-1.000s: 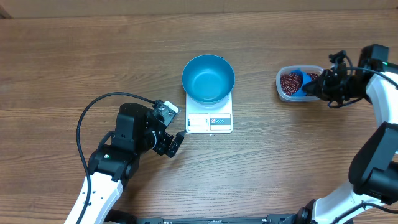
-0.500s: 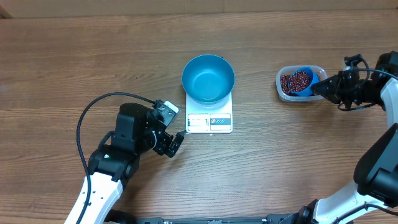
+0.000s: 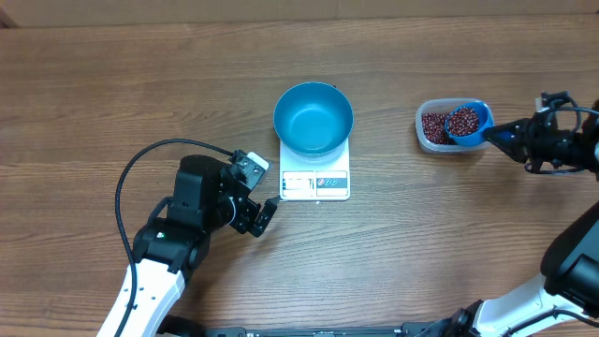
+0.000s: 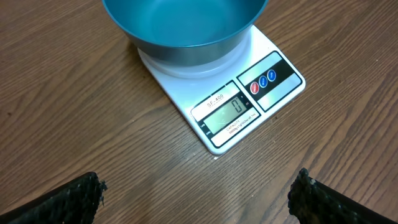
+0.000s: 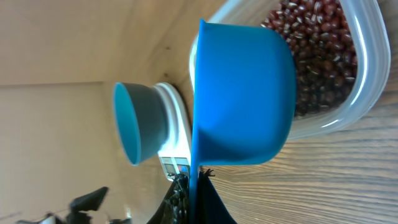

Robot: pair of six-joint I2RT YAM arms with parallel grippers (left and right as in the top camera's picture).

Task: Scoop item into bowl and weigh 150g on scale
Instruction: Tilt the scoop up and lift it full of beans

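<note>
open table [image 3: 384, 140] between scale [image 3: 314, 184] and tub [image 3: 421, 137]

One bowl [image 3: 314, 119] on one scale [image 3: 315, 184]; right of the scale, one tub [image 3: 429, 138], one scoop [image 3: 466, 124], beans [image 3: 434, 124] beyond counting. Two robot arms, left arm [image 3: 197, 217] and right arm [image 3: 564, 150], either side of the scale.

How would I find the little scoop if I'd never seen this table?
Find the white scale mid-table, then look toward the right gripper to the clear tub of red beans. The scoop hangs over that tub: small, blue, handled and bean-filled, unlike the big empty blue bowl.
</note>
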